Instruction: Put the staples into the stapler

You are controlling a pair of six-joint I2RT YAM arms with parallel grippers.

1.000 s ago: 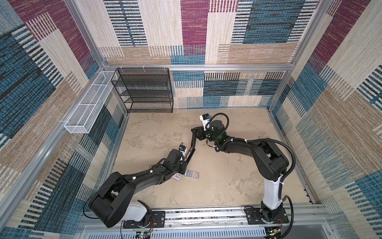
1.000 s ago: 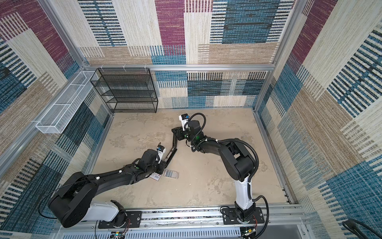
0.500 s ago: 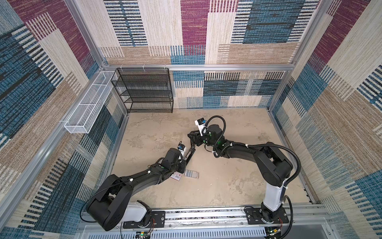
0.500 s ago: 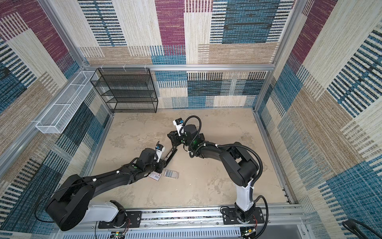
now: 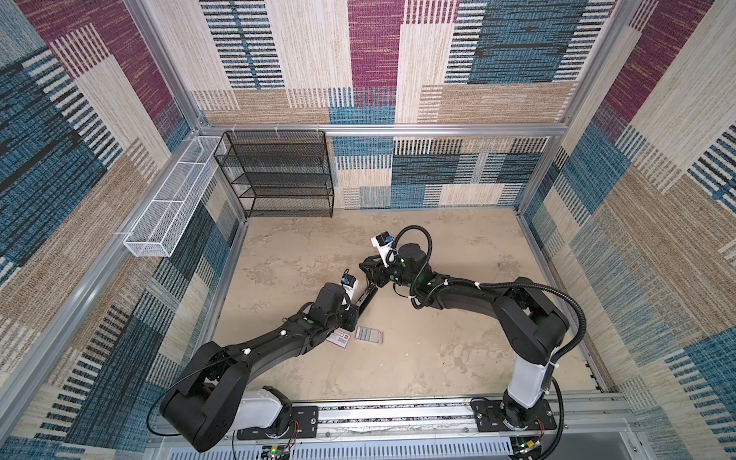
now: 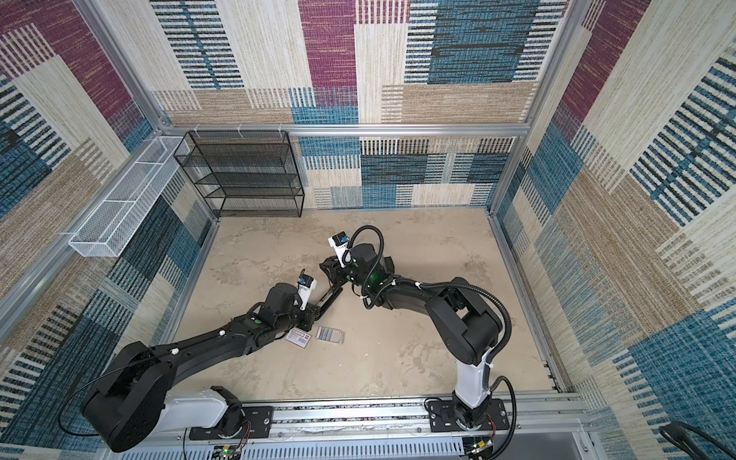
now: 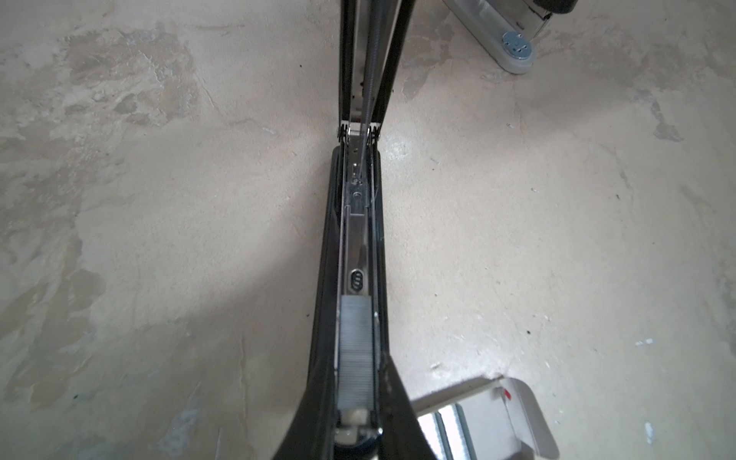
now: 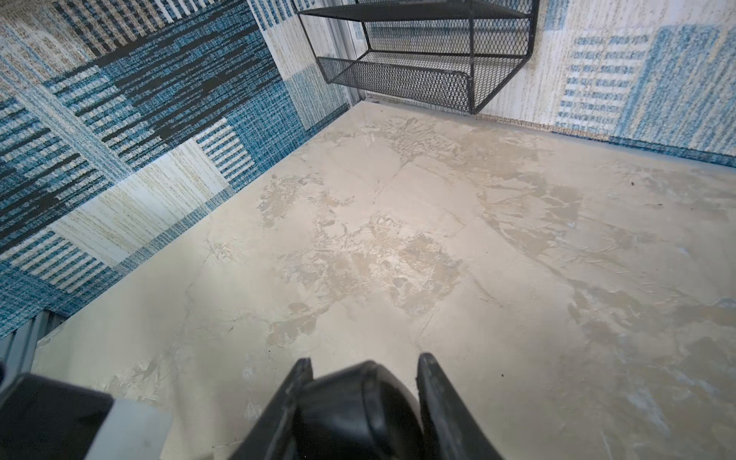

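Note:
The black stapler (image 5: 366,295) lies opened between the two arms in both top views. My left gripper (image 7: 356,430) is shut on the front end of its magazine. A grey strip of staples (image 7: 355,350) sits in the magazine channel, and the lid (image 7: 370,59) rises away from the hinge. My right gripper (image 8: 364,370) has its fingers on either side of the lid's rounded black end (image 8: 358,402). The flat tray of staples (image 5: 369,334) and the white box with red label (image 5: 338,338) lie beside the left gripper (image 5: 352,310). The right gripper (image 5: 368,271) is just beyond it.
A black mesh shelf (image 5: 278,171) stands at the back left. On the left wall hangs a white wire basket (image 5: 171,207). A grey stapler base end with a round metal plate (image 7: 515,49) lies on the floor under the right gripper.
My right gripper has moved nearer and leftward toward the left gripper, bringing the stapler's lid with it. The left gripper has barely shifted.

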